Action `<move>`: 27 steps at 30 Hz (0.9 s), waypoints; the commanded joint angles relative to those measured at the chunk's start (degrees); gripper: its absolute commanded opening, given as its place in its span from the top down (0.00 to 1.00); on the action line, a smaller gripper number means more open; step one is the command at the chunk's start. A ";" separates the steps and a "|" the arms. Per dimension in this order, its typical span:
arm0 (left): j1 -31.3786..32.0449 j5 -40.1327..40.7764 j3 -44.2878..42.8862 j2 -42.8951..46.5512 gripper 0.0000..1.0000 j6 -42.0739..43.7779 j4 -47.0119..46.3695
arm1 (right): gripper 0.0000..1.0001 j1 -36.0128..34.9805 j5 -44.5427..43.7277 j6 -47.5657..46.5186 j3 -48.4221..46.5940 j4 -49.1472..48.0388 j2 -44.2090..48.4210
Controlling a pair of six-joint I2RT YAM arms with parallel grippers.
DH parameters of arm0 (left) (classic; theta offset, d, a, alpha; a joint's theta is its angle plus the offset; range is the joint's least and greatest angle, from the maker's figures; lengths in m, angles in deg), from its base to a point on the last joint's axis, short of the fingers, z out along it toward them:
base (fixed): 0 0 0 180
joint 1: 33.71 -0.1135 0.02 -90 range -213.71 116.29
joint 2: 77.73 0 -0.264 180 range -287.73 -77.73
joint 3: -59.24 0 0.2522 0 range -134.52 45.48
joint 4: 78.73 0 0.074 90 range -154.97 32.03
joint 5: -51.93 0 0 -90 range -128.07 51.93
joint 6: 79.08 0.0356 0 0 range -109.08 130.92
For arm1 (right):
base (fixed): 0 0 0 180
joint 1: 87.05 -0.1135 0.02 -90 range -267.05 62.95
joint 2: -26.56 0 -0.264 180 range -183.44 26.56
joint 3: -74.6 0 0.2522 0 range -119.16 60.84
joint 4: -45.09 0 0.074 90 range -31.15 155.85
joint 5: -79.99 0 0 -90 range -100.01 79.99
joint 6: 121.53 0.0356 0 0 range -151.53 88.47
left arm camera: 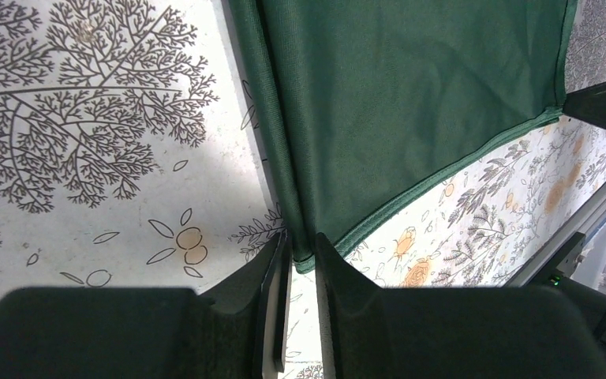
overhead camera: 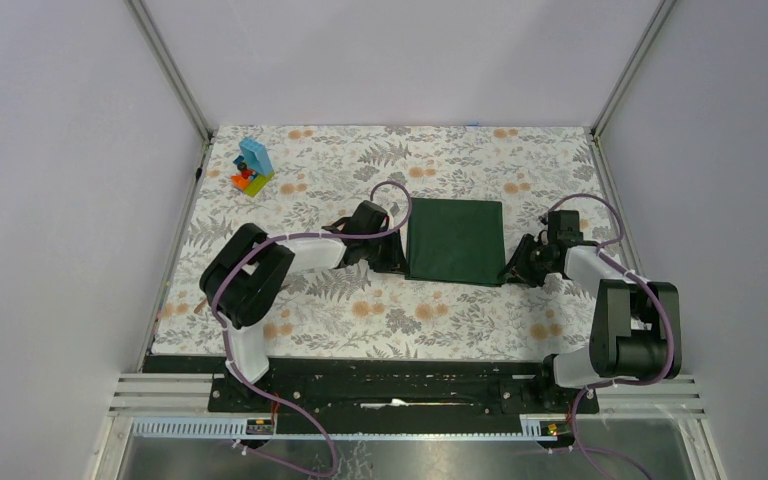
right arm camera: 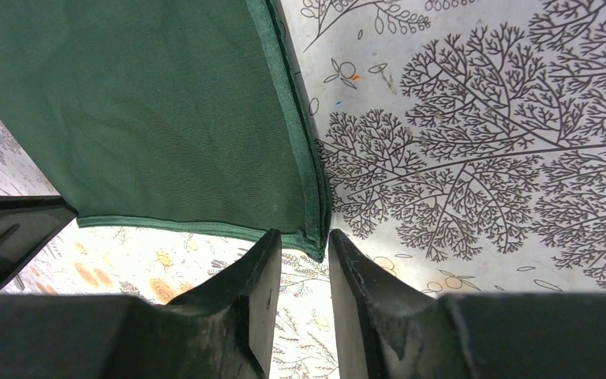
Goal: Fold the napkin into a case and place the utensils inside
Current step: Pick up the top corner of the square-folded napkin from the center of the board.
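1. The napkin [overhead camera: 455, 240] lies as a folded dark green square in the middle of the bench [overhead camera: 430, 315], between the two arms. Only the tip of a wooden utensil shows from under the left arm.
2. The left gripper [left arm camera: 301, 241] has its fingers standing narrow around the cloth's near left corner, with the corner tip in the slit between them. I cannot tell whether they truly clench it.
3. The right gripper [right arm camera: 304, 237] mirrors this at the near right corner, and its bite is just as unclear.
4. Each hold sits on the very tip of a layered hem. The fingers could catch only the top layer or slip off on lifting, and the fold would fall open.
5. If one side grips and the other does not, the cloth would swing askew and the case would come out crooked.
6. The fingertips sit low against the floral covering [overhead camera: 360, 150], so they might pinch it along with the cloth and drag it.
7. The toy block stack [overhead camera: 252, 168] stands well apart and poses little threat.
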 commanded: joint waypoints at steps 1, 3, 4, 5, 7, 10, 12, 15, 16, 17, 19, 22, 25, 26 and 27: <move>0.23 2.02 2.51 -0.01 0.78 1.18 3.77 | 0.64 0.23 0.15 -0.95 -0.56 0.40 2.22; 0.22 2.08 2.68 0.09 0.79 1.26 3.73 | 0.64 0.23 0.67 -0.99 -0.51 0.15 2.17; 0.23 2.13 2.79 0.15 0.80 1.26 3.67 | 0.65 0.23 1.09 -0.95 -0.47 0.06 1.98; 0.19 2.11 2.82 0.14 0.81 1.24 3.65 | 0.66 0.23 1.47 -0.87 -0.49 -0.21 1.69; 0.21 1.92 2.91 0.17 0.82 1.26 3.43 | 0.68 0.23 2.14 -0.81 -0.29 -0.69 1.01; 0.23 1.84 3.08 0.25 0.83 1.05 3.27 | 0.69 0.23 2.79 -0.73 -0.23 -1.23 0.38; 0.23 1.76 3.17 0.28 0.84 1.09 3.21 | 0.69 0.23 2.88 -0.68 -0.25 -1.49 0.21; 0.19 1.65 3.30 0.31 0.84 0.98 3.12 | 0.70 0.23 3.05 -0.64 -0.20 -1.84 -0.19; 0.22 1.67 3.35 0.37 0.84 1.00 3.11 | 0.69 0.23 3.05 -0.63 -0.21 -1.99 -0.43; 0.23 1.70 3.35 0.40 0.84 1.00 3.11 | 0.69 0.23 3.39 -0.56 -0.12 -2.08 -0.69; 0.23 1.58 3.42 0.50 0.85 1.02 3.11 | 0.68 0.23 3.75 -0.53 -0.11 -2.46 -0.86; 0.19 1.57 3.57 0.59 0.85 1.00 3.04 | 0.69 0.23 3.66 -0.55 -0.26 -2.37 0.07; 0.22 1.49 3.61 0.53 0.86 1.00 3.03 | 0.70 0.23 2.98 -0.87 -0.91 -1.09 1.48; 0.23 1.41 3.61 0.54 0.86 1.00 3.00 | 0.69 0.23 2.64 -0.90 -1.09 -0.67 2.07; 0.23 1.40 3.61 0.53 0.86 1.00 3.02 | 0.69 0.23 2.44 -0.95 -1.23 -0.33 2.68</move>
